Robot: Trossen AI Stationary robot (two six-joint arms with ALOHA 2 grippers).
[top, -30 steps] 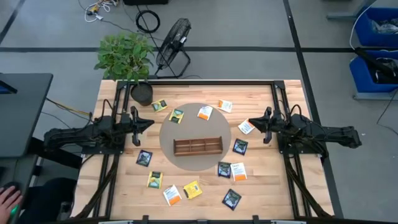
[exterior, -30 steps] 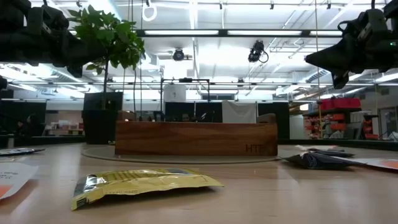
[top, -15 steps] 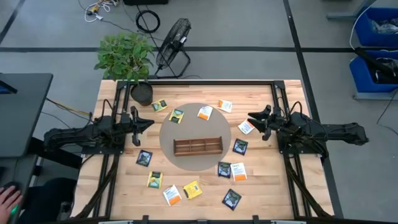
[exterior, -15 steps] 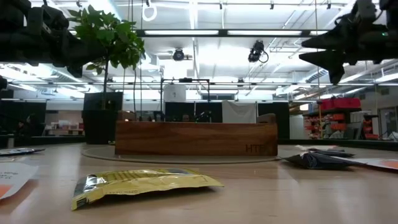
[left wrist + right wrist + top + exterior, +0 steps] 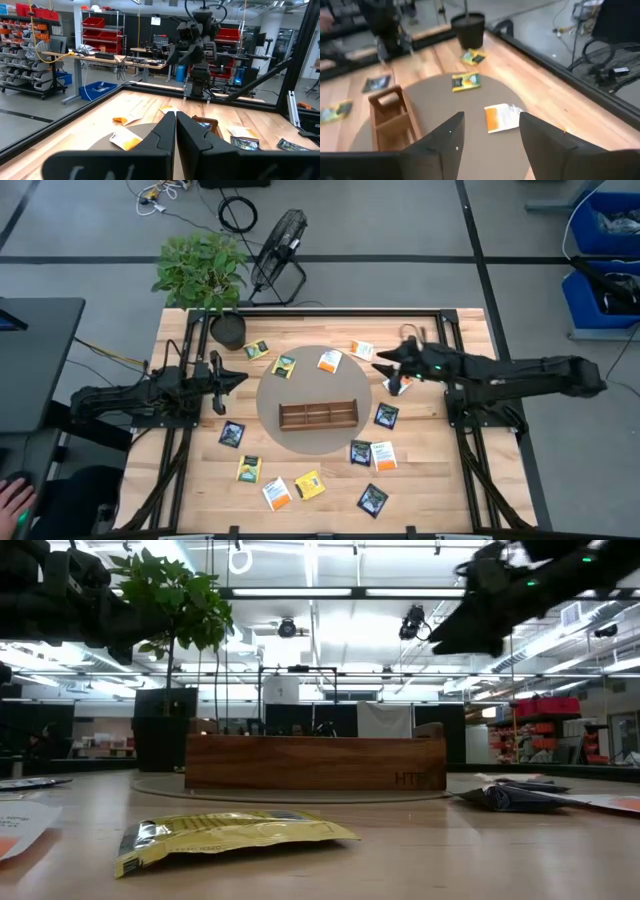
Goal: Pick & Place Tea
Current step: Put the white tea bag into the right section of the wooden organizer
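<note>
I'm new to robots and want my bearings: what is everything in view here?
yellow sachets: four, yellow, scattered on table
white-and-orange sachets: five, scattered
black sachets: four, scattered
tray: one, brown wood, on mat
mat: one, grey, round, mid-table
potted plant: one, green, far left corner
fan: one, black, floor beyond
left end effector: dark, shut, left of mat
right end effector: dark, open, above mat's far right edge

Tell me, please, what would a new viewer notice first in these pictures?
The long wooden tray sits on a round mat at the table's centre, with tea sachets scattered all around it. The right hand, open and empty, reaches in above a white-and-orange sachet; the left hand waits shut at its side.
</note>
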